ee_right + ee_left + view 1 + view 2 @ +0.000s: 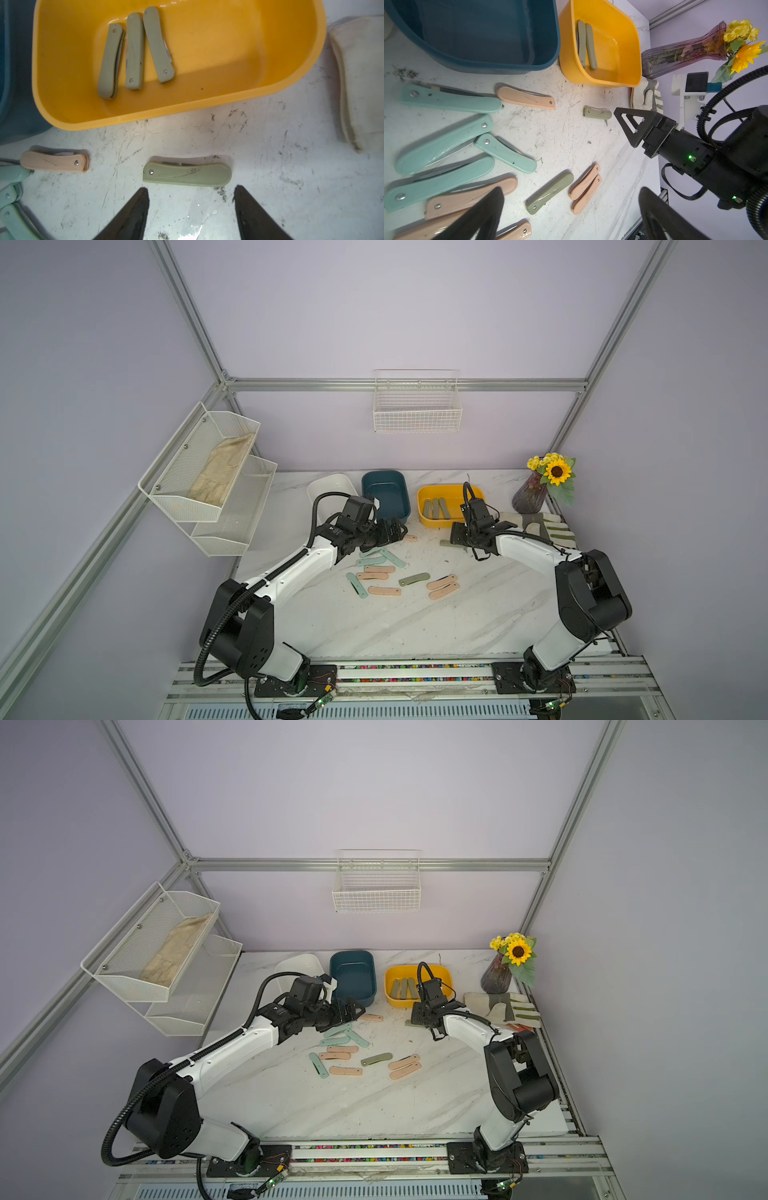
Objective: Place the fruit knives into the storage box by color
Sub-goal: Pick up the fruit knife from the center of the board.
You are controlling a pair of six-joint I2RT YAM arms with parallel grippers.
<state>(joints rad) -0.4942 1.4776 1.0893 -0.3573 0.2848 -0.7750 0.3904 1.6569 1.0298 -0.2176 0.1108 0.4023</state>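
As colours are sorted, yellow box (187,108): three olive knives (134,52) are kept.
Right gripper (191,188): parted, empty, aimed at fourth olive knife (187,174).
Left gripper (571,188): wide, empty.

Right wrist view: the blue box (14,83) slips off the frame edge, soft and blurred, and the mint knives (10,176) and the work glove (361,79) are cropped too. In a top view the olive knife (445,543) peeks from under the right arm (523,549), only its tip showing, and the white box (328,488) sits half hidden behind the left arm (299,568).
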